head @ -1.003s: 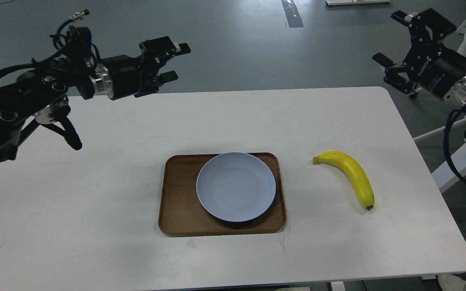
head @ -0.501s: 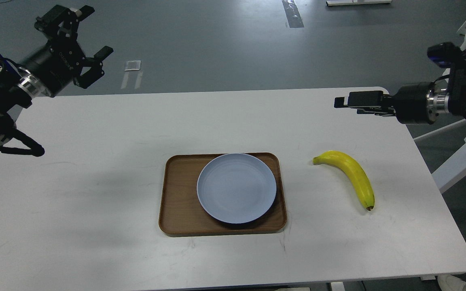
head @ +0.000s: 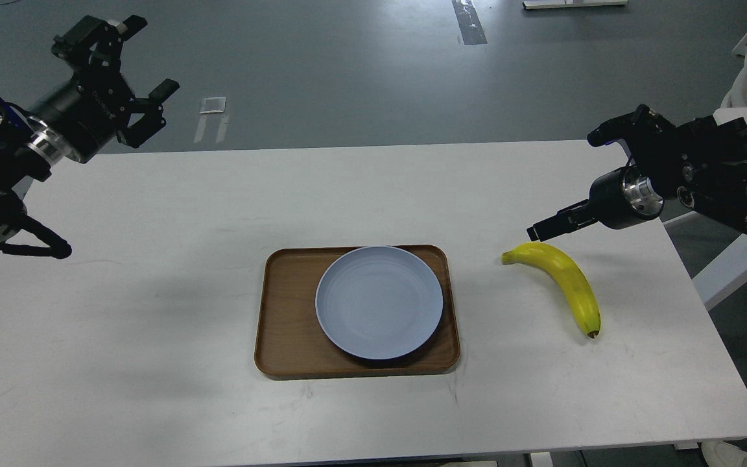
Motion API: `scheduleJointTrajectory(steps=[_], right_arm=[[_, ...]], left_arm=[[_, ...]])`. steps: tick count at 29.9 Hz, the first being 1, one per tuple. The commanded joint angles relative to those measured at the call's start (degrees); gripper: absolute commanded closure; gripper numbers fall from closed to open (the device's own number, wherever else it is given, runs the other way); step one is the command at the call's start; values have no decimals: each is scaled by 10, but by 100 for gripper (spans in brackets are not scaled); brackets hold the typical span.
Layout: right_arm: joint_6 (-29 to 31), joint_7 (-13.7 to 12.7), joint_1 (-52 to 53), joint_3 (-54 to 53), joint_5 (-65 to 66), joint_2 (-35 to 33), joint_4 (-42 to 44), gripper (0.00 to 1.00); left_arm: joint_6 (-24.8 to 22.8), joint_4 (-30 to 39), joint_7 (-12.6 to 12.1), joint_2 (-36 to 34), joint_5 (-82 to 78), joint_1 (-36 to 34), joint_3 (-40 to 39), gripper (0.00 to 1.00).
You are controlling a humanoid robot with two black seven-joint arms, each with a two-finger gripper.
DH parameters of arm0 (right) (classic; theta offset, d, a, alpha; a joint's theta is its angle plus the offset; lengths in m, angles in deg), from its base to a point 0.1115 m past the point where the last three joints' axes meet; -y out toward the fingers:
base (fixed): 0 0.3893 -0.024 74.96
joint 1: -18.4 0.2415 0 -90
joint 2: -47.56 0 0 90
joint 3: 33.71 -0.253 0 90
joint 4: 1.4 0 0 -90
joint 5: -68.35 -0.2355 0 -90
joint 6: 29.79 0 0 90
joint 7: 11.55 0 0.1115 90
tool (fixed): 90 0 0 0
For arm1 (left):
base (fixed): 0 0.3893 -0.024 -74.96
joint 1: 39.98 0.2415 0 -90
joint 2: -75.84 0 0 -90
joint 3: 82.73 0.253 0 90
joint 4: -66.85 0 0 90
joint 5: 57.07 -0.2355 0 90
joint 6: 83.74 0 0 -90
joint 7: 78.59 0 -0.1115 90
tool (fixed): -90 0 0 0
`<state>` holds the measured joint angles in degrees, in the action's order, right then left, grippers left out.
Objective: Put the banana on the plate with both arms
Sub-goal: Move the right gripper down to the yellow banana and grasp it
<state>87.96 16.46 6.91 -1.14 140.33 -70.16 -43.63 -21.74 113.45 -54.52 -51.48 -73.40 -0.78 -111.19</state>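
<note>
Banana (head: 565, 282) lies on the surface (head: 153, 259) right of the plate (head: 379, 301); the right gripper (head: 545, 228), its opening unreadable, should descend squarely over its middle, while the left gripper (head: 124, 71) waits wide.

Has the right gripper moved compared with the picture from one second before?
Yes. The right gripper has come down and inward from beyond the table's far right corner, and now is just above the banana's stem end.
</note>
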Motion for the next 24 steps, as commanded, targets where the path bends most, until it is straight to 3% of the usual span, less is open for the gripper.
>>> scheduleJointTrajectory(steps=[1,20,24], right_arm=[[-2,0,-5,21,0,18,12,0],[-2,0,-47,55,0,61,49,2],[-2,0,-52,58,0,68,51,14]], left_arm=[[0,1,-1,0,0,0,-2,2],[0,1,0,-5,0,0,-2,2],[0,1,0,-9,1,0,-2,2]])
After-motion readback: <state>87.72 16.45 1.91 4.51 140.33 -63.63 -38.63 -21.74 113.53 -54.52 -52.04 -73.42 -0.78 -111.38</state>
